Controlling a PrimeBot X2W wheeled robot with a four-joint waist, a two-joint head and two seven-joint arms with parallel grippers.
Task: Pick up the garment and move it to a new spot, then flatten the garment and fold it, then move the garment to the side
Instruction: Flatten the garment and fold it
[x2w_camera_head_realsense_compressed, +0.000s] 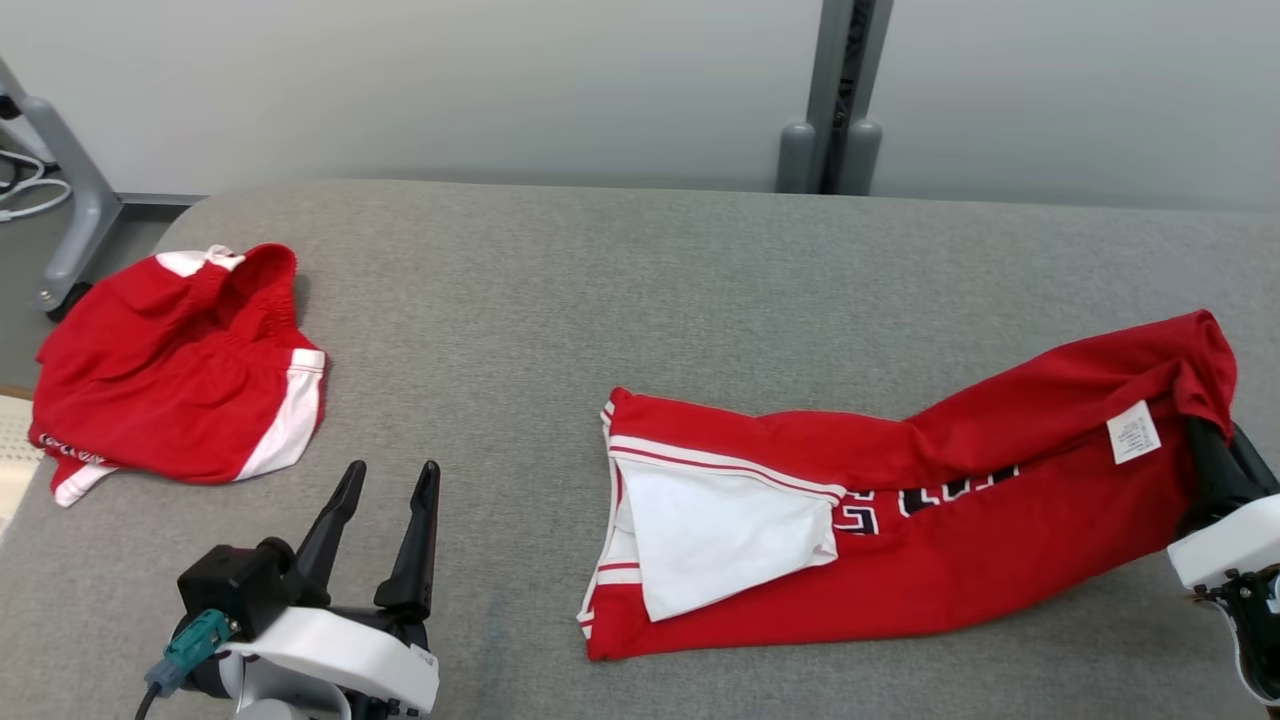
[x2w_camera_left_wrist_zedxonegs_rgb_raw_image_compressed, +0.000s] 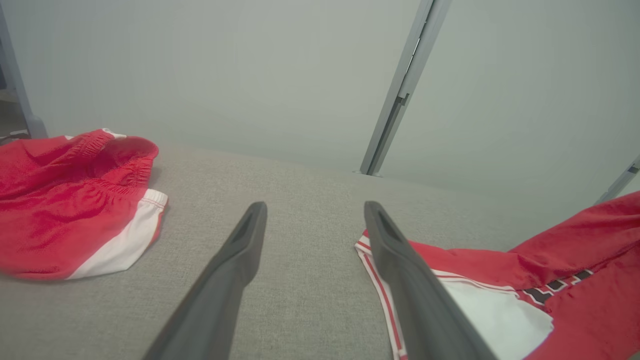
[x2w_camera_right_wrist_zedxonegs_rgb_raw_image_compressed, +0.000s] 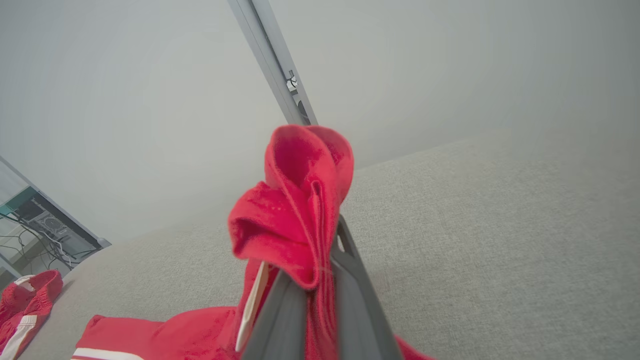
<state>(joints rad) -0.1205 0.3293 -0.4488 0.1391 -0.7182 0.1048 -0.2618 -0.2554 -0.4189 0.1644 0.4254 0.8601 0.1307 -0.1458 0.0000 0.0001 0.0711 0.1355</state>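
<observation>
Head view: the red garment (x2w_camera_head_realsense_compressed: 900, 500) lies stretched out on the right side of the grey table (x2w_camera_head_realsense_compressed: 600, 280) — the right gripper (x2w_camera_head_realsense_compressed: 1215, 468) pinches its lifted right end. The left gripper (x2w_camera_head_realsense_compressed: 393, 467) hovers, fingers apart, holding nothing. Red shorts (x2w_camera_head_realsense_compressed: 170, 380) sit far left.
Left wrist view: fingers spread over the table.
Right wrist view: fingers squeezed tight on bunched red cloth.

A broad strip of bare desk (x2w_camera_head_realsense_compressed: 520, 300) is left open between the crumpled red shorts (x2w_camera_head_realsense_compressed: 180, 370) at the left and the red jersey (x2w_camera_head_realsense_compressed: 950, 520) at the right; the far half is likewise unoccupied. The strip's near end is taken by the left hand (x2w_camera_head_realsense_compressed: 393, 470), fingers spread. The right edge is blocked by the right hand (x2w_camera_head_realsense_compressed: 1210, 455), clamped on the jersey's raised end.
</observation>
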